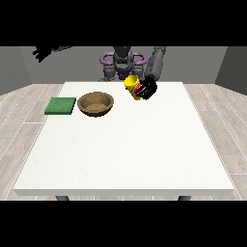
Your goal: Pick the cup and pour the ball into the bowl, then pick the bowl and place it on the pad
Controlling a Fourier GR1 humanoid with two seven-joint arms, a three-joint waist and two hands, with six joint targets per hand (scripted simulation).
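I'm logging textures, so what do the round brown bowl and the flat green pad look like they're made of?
The round brown bowl looks like wood, matte, with a mottled, grainy brown surface and no shine. The flat green square pad looks like a soft mat or foam, dull and evenly coloured; which one is open.

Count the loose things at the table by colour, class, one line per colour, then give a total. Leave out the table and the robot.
Yellow: 1, the cup, held tilted in the hand at the view's right
Brown: 1, the bowl
Green: 1, the pad
Total: 3
No ball can be made out, so none is counted.
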